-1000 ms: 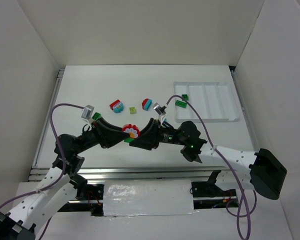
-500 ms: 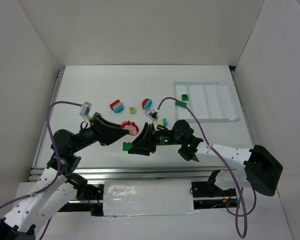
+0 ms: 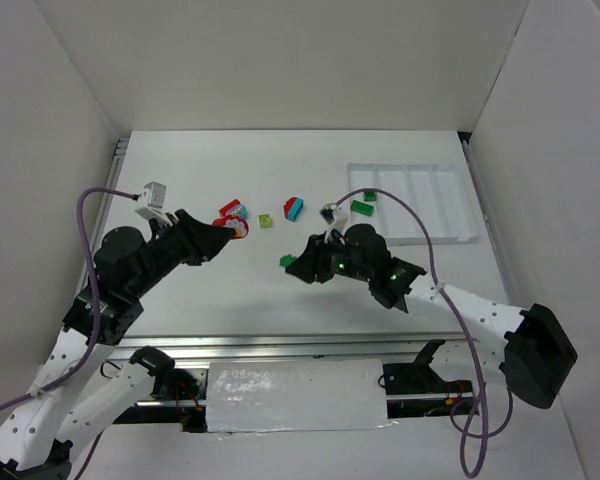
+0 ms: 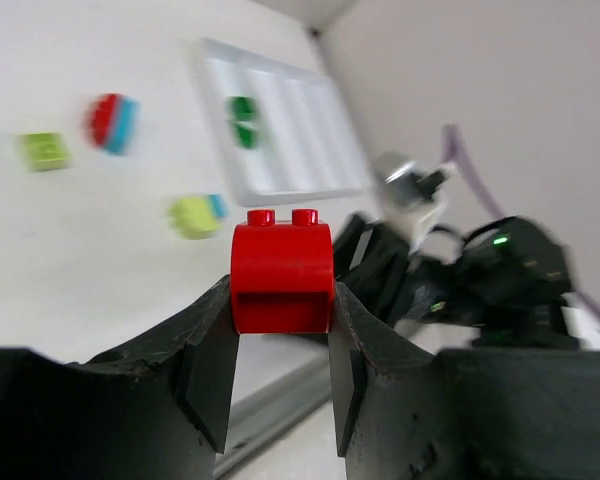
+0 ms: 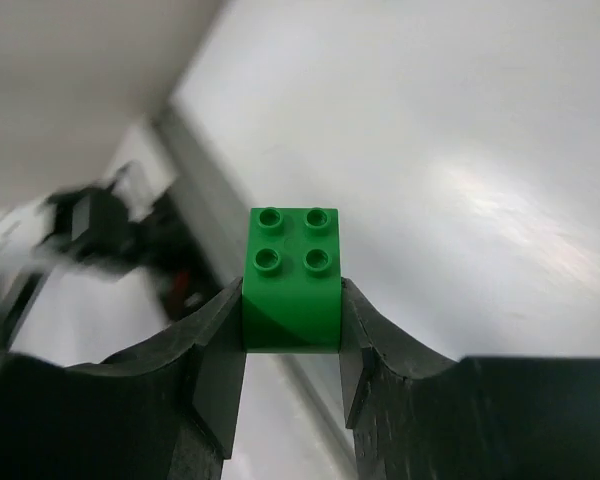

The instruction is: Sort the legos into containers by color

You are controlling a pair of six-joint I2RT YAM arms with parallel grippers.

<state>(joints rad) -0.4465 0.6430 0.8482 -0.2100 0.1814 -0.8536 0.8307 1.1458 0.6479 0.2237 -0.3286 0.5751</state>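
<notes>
My left gripper (image 3: 230, 230) is shut on a red brick (image 3: 239, 229), held above the table's left-middle; it also shows in the left wrist view (image 4: 280, 268). My right gripper (image 3: 289, 263) is shut on a dark green brick (image 3: 285, 261), seen studs-up in the right wrist view (image 5: 291, 275). The two grippers are apart. The white tray (image 3: 435, 238) lies at the right, with two green bricks (image 3: 361, 208) in its leftmost compartment (image 4: 242, 118). Loose on the table are a red-and-teal pair (image 3: 295, 208), a second one (image 3: 232, 208), and a yellow-green brick (image 3: 266, 220).
A yellow-green and teal pair (image 4: 198, 214) lies left of the tray, by its front corner, hidden by the right arm in the top view. White walls enclose the table on three sides. A metal rail (image 3: 280, 345) runs along the near edge.
The grippers met at the table's middle on a joined red and green piece. They have pulled apart: the left went back left with the red brick, the right kept the green one.
</notes>
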